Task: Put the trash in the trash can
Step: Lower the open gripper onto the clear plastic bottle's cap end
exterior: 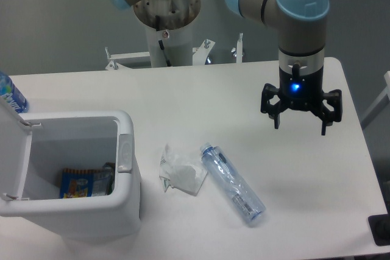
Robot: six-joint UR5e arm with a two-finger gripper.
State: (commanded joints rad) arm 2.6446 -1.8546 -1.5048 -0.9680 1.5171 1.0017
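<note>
Bottle and napkin both lie on the bench, down and to the left of my gripper as the camera shows it, and that offset is what my next move turns on. The gripper hangs above the right part of the bench with its fingers spread and nothing between them, pointing down at a tilt. The bottle is the nearer of the two pieces of trash; the crumpled napkin sits just beyond it, close beside the cap end, perhaps touching, though I cannot tell. The bottle rests on its side, its long axis running diagonally from the cap at upper left to the base at lower right, so I judge I would need to turn the wrist to close the fingers across that axis, not along it. The trash can stands further left again, just past the napkin, lid swung open, its mouth facing up. Inside it I see a blue-and-orange wrapper. By my count: one clear bottle, one napkin, one trash can, one wrapper already in it, and one labelled bottle partly cut off at the left edge behind the lid. Neither piece of trash is in the can yet.
</note>
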